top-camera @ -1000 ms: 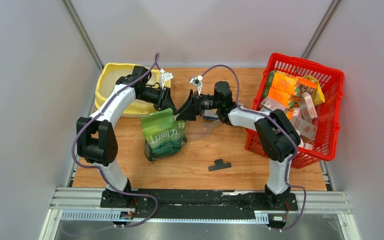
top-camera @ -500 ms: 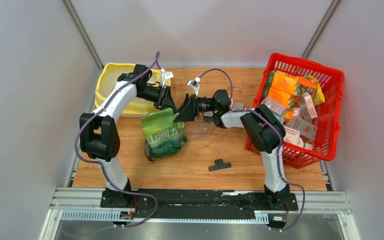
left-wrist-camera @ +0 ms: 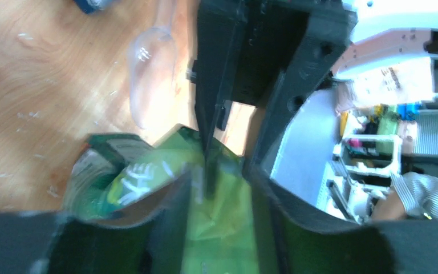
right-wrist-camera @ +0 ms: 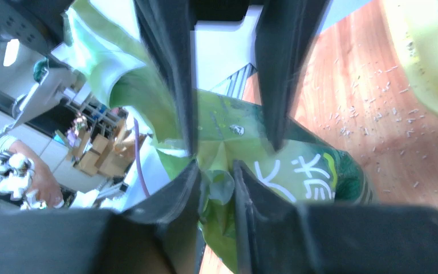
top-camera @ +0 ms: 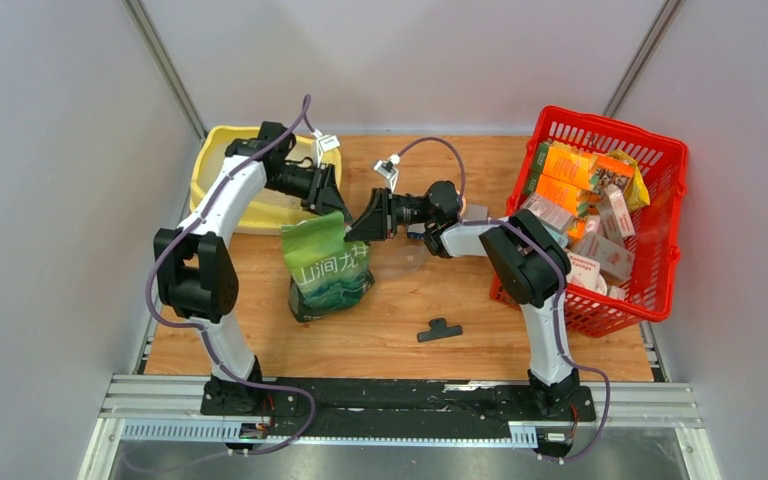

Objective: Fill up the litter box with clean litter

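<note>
The crumpled green litter pouch stands upright, white characters showing. The left gripper is open at its top and the right gripper clenches it, and both have barely moved.

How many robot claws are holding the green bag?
1. The left gripper is open at the top of the green pouch on the litter box side. The right gripper pinches that same top from the red basket side.
</note>
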### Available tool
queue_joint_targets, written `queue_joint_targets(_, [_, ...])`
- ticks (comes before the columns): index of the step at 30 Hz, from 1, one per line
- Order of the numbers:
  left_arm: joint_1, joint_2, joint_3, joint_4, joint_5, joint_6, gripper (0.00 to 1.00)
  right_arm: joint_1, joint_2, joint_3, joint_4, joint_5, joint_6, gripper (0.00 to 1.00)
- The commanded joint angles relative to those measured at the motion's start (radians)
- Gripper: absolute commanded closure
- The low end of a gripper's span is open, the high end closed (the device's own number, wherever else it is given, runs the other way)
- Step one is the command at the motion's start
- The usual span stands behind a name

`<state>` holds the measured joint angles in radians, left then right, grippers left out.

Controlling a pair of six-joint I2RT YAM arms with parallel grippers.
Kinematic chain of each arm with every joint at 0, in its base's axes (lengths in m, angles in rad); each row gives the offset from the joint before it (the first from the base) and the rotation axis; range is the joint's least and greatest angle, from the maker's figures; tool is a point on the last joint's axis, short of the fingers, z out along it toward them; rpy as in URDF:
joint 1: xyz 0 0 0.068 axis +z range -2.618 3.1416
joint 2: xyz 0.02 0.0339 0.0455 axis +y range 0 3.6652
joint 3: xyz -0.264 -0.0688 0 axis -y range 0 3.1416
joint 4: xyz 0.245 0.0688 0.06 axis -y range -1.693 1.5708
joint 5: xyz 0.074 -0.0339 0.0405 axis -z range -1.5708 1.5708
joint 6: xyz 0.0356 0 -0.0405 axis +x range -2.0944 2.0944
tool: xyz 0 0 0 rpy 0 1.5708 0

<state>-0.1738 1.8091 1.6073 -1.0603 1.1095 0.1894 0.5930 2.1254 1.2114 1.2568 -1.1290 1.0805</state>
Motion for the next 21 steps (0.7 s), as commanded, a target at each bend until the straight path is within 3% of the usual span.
queue_joint_targets(1, [0.089,-0.065,0.123,-0.001,-0.086,0.077,0.46,0.047,-0.065,-0.019,0.205,-0.080,-0.002,0.80])
queue_joint_targets(5, [0.167,-0.169,0.100,-0.075,-0.126,0.122,0.43,0.047,-0.126,-0.039,0.173,-0.066,0.009,0.94])
queue_joint_targets(7, [0.210,-0.275,0.030,-0.073,-0.152,0.127,0.40,0.045,-0.174,-0.062,0.072,-0.060,-0.036,1.00])
queue_joint_targets(11, [0.295,-0.454,-0.075,-0.145,-0.206,0.214,0.35,0.041,-0.348,-0.125,-0.270,-0.040,-0.387,1.00])
queue_joint_targets(12, [0.321,-0.509,-0.087,-0.186,-0.211,0.255,0.34,0.041,-0.369,-0.131,-0.403,-0.025,-0.451,1.00])
queue_joint_targets(15, [0.356,-0.605,-0.133,-0.351,-0.232,0.430,0.32,0.028,-0.423,-0.133,-0.590,0.001,-0.597,1.00])
queue_joint_targets(19, [0.362,-0.721,-0.226,-0.524,-0.229,0.729,0.28,0.022,-0.429,-0.127,-0.697,0.017,-0.653,1.00])
queue_joint_targets(21, [0.362,-0.773,-0.257,-0.527,-0.238,0.777,0.27,0.022,-0.433,-0.116,-0.729,0.017,-0.654,1.00])
